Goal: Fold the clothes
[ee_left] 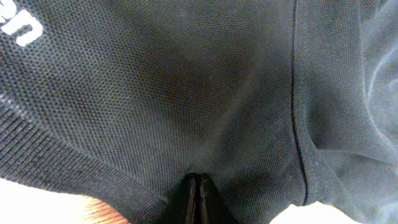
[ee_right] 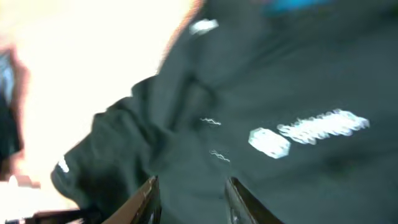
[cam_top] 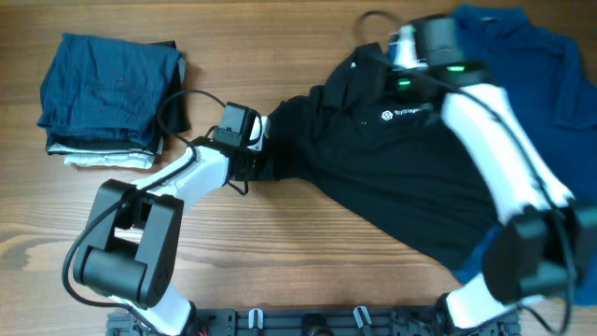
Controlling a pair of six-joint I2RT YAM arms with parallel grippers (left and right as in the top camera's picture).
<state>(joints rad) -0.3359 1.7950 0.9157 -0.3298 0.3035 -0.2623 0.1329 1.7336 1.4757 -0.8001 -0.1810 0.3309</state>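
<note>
A black collared shirt with a small white chest logo lies crumpled across the middle and right of the table. My left gripper is shut on its left edge. In the left wrist view the closed gripper is pinching the black knit fabric, which fills the frame. My right gripper hovers over the collar area with its jaws apart. In the right wrist view the fingers stand open just above the shirt, with the logo beyond. A bright blue garment lies partly under the black one at the back right.
A folded stack, with a dark blue piece on top and light ones beneath, sits at the far left of the wooden table. Arm bases stand along the front edge.
</note>
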